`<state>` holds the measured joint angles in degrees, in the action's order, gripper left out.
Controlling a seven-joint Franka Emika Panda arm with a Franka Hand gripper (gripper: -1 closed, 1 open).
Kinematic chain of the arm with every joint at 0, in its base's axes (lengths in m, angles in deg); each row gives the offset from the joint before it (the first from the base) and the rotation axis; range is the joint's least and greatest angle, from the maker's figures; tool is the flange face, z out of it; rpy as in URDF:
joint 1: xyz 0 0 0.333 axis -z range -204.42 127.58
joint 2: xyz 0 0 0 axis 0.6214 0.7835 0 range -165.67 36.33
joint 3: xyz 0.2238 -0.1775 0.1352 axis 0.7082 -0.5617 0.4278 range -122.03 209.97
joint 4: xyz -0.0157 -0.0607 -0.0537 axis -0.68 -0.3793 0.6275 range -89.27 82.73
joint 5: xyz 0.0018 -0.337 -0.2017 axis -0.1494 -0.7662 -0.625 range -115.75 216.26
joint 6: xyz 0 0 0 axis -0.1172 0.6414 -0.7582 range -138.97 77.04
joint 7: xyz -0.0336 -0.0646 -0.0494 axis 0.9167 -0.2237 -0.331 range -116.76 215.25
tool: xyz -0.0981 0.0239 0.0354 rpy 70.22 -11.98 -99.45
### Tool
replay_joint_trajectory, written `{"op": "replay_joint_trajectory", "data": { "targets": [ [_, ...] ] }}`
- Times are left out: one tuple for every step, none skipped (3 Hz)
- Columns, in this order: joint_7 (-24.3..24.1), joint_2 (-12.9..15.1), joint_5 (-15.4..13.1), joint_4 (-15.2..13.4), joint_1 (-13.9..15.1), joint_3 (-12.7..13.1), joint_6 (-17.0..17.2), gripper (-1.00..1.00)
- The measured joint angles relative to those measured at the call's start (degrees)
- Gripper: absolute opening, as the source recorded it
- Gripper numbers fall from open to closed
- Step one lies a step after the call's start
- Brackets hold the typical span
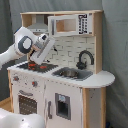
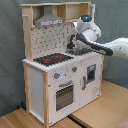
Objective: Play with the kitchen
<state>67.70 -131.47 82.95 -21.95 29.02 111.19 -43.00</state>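
The kitchen (image 1: 65, 95) is a tall toy of white panels and light wood, seen in both exterior views. It has a black-red hob (image 1: 38, 66), a sink (image 1: 70, 73), a black tap (image 1: 85, 59), a grey hood (image 1: 36, 25) and an oven door (image 1: 27, 103). My white arm reaches in from the first exterior view's left, and my gripper (image 1: 34, 62) hangs tilted in the air in front of the kitchen. In the second exterior view the arm comes from the right across the kitchen (image 2: 60, 80), with the gripper (image 2: 71, 46) on the sink's side, in front of the pegboard back (image 2: 52, 39).
A microwave-like shelf (image 1: 70, 24) sits at the top of the kitchen. A grey curtain (image 1: 116, 45) hangs behind. The kitchen stands on a wooden floor (image 2: 102, 107). A white rounded robot part (image 1: 20, 121) fills the first exterior view's lower left.
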Motion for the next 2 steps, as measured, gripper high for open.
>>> {"op": "replay_joint_trajectory", "data": {
  "targets": [
    [-0.03,4.72,0.00,-0.40,1.58,1.64,3.08,1.00],
    [-0.56,8.39,0.10,-0.58,4.28,3.84,6.13,1.00]
  ]
}}
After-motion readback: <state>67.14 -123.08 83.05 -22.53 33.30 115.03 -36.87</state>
